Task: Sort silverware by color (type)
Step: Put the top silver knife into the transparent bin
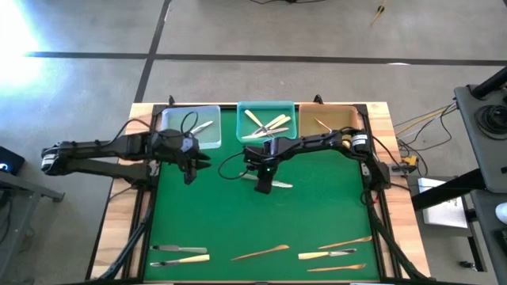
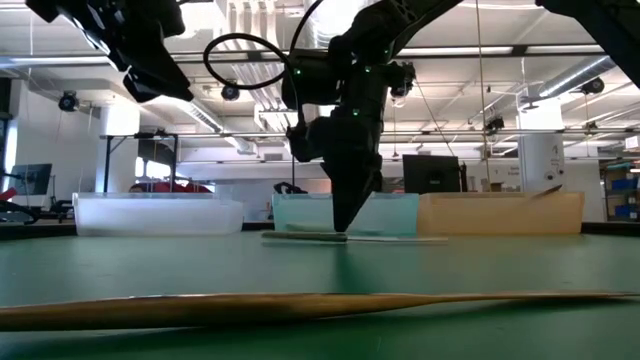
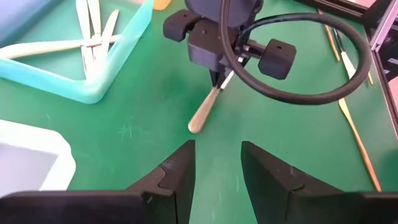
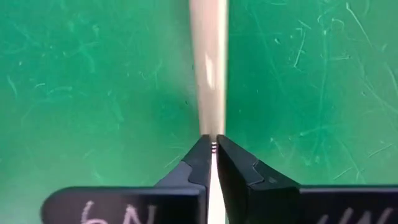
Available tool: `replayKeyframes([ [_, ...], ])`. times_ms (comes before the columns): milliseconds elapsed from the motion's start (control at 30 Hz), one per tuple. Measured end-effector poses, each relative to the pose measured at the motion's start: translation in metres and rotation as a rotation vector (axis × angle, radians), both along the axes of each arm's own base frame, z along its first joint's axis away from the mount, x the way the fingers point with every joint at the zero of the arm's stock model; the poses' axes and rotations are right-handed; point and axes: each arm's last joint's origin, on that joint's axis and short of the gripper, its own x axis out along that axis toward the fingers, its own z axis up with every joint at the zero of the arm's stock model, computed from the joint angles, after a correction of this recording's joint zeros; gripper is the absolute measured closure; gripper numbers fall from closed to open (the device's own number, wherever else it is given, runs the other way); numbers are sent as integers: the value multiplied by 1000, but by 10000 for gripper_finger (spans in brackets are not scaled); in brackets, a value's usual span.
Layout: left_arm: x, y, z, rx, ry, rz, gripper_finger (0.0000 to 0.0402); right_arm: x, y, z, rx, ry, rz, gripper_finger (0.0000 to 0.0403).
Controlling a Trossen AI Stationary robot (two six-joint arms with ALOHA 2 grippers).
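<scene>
A pale cream utensil [image 3: 204, 112] lies flat on the green mat [image 1: 222, 222], just in front of the teal tray [image 1: 290, 106]. My right gripper [image 4: 213, 147] points steeply down, shut on the utensil. My left gripper [image 3: 217, 167] hovers open over the mat near the clear tray [image 1: 214, 138], with nothing between its fingers. More silverware lies in the teal tray as cream pieces [image 1: 265, 124]. One silver piece [image 1: 202, 127] lies in the clear tray and one tan piece [image 1: 321, 123] in the tan tray [image 1: 348, 119]. My right gripper pinches the cream utensil between its two fingertips at the narrow part [image 4: 212, 132] where the broad handle tapers. The fingers come from above, slanting down, one on each long edge. The utensil lies flat on the mat [image 2: 340, 237].
Near the table's front edge lie loose pieces: a silver and a cream one at the left [image 1: 181, 253], a tan one in the middle [image 1: 261, 253], and several at the right [image 1: 333, 252]. The three trays line the far edge. Open mat lies between.
</scene>
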Motion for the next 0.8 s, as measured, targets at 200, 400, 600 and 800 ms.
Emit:
replayKeyframes([
  [200, -1, 0, -7, -6, 27, 2, 290, 0, 0, 0, 4, 6, -13, 395],
  [400, -2, 0, -7, -8, 35, 2, 290, -1, 0, 0, 11, 9, -11, 386],
  [600, -3, 0, -7, -8, 34, 2, 290, 0, 1, -1, 49, 0, 21, 348],
  [800, -4, 0, -9, -11, 55, 2, 290, -3, 1, -5, 44, 10, 25, 304],
])
